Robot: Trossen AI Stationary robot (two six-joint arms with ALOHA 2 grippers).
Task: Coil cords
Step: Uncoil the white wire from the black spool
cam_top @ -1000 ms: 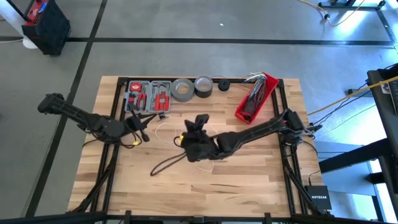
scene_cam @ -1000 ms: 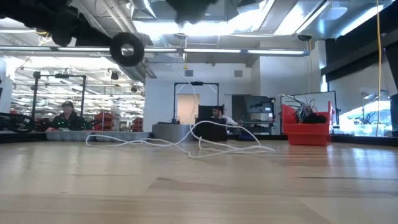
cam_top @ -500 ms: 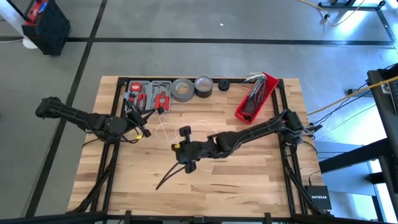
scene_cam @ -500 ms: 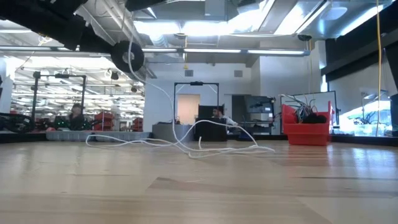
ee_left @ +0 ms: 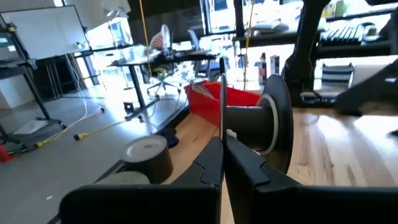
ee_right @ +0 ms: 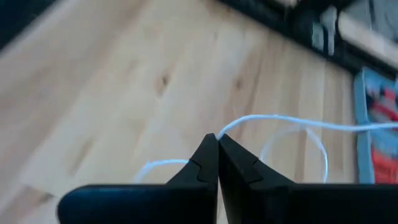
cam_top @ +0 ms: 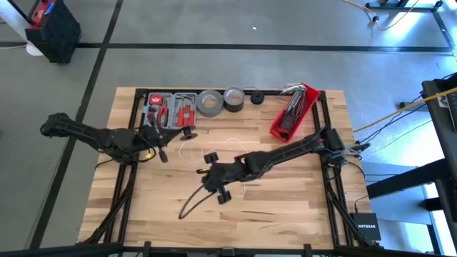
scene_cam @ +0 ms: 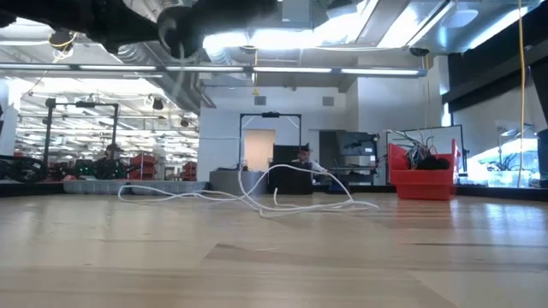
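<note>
A thin white cord lies in loose loops on the wooden table's middle. My left gripper, at the table's left, is shut on a black spool that it holds up in the air; the spool shows blurred at the low view's top. My right gripper, reaching in from the right, hangs over the table's middle and is shut on the cord. From there the strand runs toward the tool tray side and curves back in a loop. My left gripper pinches the rim of one spool flange between its two fingers, which point level. The spool is clear of the table with its axle level and its other flange beyond the fingers. My right gripper pinches a single strand of the white cord at its fingertips, slanting down from the table's right. The strand leaves the fingers on both sides and sags toward the table.
Along the far edge stand a grey tool tray, two tape rolls and a small black part. A red bin with wires sits far right. Bare wood lies along the near edge.
My right gripper has swung its wrist round toward the table's left and sunk a little toward the near edge, staying shut on the cord. My left gripper has rolled and lifted the spool higher. The cord strand that rose to my right gripper has shifted toward the spool side.
</note>
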